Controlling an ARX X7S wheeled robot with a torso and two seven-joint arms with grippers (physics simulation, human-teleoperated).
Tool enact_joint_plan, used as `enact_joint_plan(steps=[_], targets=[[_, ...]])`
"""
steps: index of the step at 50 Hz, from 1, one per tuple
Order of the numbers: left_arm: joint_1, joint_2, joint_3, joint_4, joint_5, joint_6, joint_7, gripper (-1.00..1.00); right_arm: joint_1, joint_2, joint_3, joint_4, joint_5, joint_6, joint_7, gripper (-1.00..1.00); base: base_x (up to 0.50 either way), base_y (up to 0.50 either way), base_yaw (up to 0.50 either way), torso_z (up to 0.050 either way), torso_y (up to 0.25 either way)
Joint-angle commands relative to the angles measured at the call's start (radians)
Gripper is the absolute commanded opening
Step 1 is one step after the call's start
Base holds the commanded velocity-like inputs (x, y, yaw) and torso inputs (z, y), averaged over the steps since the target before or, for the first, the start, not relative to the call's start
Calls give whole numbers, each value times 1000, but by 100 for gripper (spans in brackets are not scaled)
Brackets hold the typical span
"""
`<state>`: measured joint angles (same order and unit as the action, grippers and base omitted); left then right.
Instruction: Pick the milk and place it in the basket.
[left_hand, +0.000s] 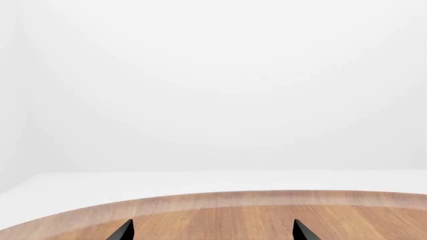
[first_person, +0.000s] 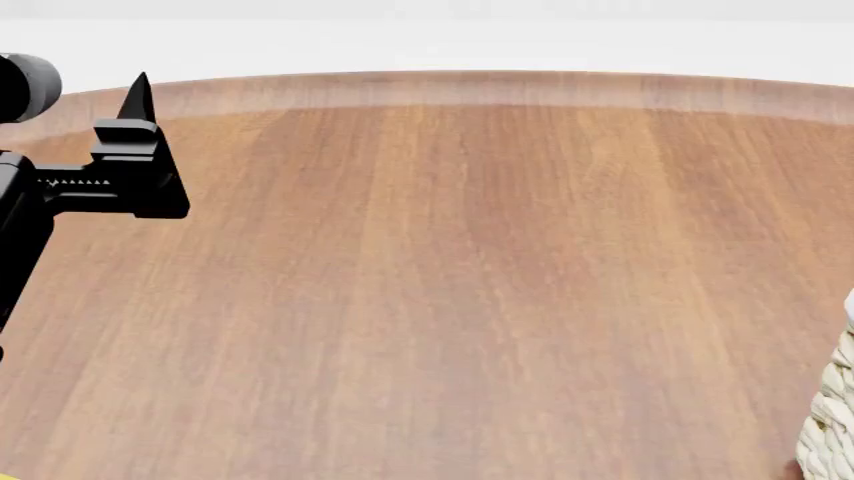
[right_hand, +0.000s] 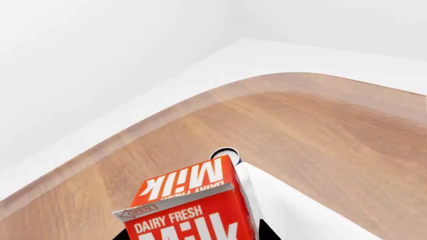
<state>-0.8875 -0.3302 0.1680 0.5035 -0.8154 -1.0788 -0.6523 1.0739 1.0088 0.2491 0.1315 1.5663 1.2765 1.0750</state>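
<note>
Close against the right hand, milk grasped, above the table

milk cut off below, basket mostly out of frame, right pincer perhaps hidden

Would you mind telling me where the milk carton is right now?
The milk appears only in the right wrist view, close under that camera above the wooden table, beside a white surface; the head view does not show it.
</note>
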Motion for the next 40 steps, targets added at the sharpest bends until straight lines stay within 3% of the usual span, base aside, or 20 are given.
enact_joint_plan(steps=[1,16,17,37,40], targets=[[3,-4,4,2,-4,3,-3,100,-98,-27,84,-7,20,-41,-63,-100,0,0,0,0,10],[3,-8,8,1,-7,9,-7,100,-187,-45,161,-17,53,-68,-46,-100,0,0,0,1,1],[3,-8,9,0,-7,9,-7,100,-189,-44,163,-21,53,-69,-42,100,0,0,0,0,10],[4,-13,14,-1,-13,17,-10,100,-107,-43,49,-4,7,-56,-89,100,0,0,0,0,0],[4,-11,10,-3,-17,16,-13,100,-48,-54,-17,6,-26,-47,-143,100,0,0,0,0,0]])
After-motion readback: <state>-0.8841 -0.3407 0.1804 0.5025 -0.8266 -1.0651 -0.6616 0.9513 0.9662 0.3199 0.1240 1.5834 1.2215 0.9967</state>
